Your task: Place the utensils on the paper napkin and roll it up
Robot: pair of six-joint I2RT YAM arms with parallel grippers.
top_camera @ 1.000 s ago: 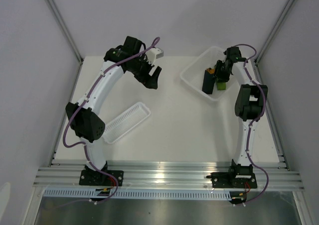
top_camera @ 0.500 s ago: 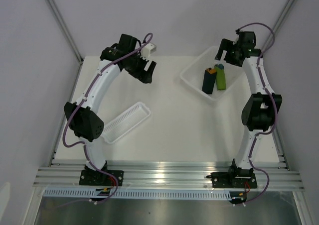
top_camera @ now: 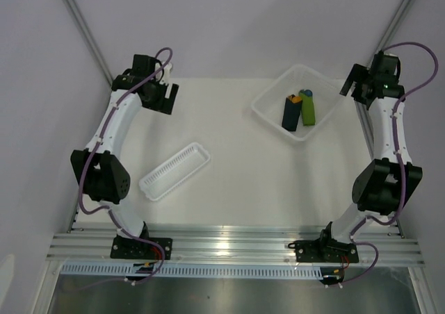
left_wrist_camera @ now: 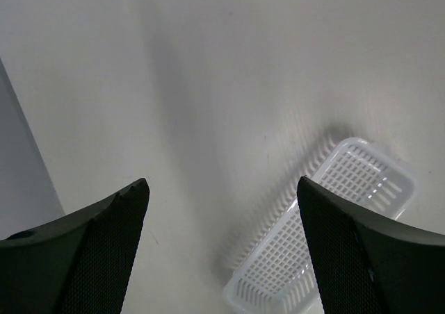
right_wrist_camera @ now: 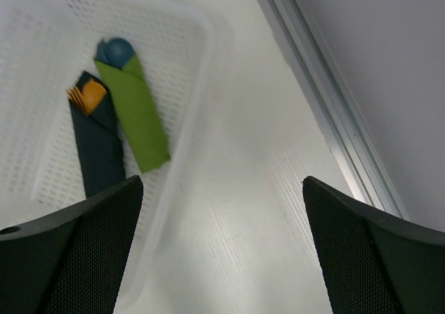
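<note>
1. Left wrist view: the left tool is seen with its two fingers spread wide and nothing between them. It is held above the bare white counter. A long slotted basket of white plastic lies on the counter below, toward the right-hand finger.
2. In the top external view, the left tool is placed over the far left corner of the counter, well apart from the long slotted basket. That basket lies at a slant on the left part of the counter, nearer the arm bases.
3. A square basket, also white, is set on the far right part of the counter.
4. The paper napkin is found inside the square basket, rolled into a short dark bundle. It lies just beside a green bundle with a blue tip. The two rolls touch.
5. The utensils are wrapped in the paper napkin. Only their orange ends are shown, poking out of one end of the roll; the rest is hidden.
6. In the right wrist view, the right tool is seen fully spread, with nothing gripped. It is held above the right rim of the square basket, with the metal rail at the counter's edge just beyond.
</note>
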